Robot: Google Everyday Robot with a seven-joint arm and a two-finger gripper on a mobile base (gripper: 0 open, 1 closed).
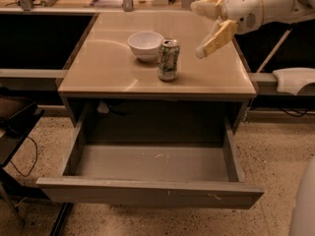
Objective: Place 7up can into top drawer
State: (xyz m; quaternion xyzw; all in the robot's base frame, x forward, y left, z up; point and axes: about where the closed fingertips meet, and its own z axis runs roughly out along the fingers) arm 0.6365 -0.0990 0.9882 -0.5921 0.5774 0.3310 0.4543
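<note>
Can (169, 59) stands upright on the tan counter (108, 68), near the middle of its width and toward the front half. Its white-and-green side faces the camera and its silver top is in view. Just behind the can, a little to the left as seen, sits a white bowl (145, 44), right way up. The two are very close, and I cannot tell whether they touch.

The hand (198, 29) hovers over the right part of the counter, to the right of the can and clearly apart from it. Its two tan fingers (219, 33) are spread wide, one high and pointing left, the other slanting down and to the left, with nothing between them, so the hand is released. It touches neither the can nor the bowl. The white arm (266, 4) that carries it reaches in from the upper right corner.

Under the counter the drawer (147, 163) is pulled far out toward the camera. Its flat grey bottom shows a few small pale marks, and its plain front panel has white scuffs near the right end. The can is on the counter above, outside the drawer.

The counter stands on a speckled floor (275, 151). A thin dark cable (19, 156) loops over the floor at the left.
</note>
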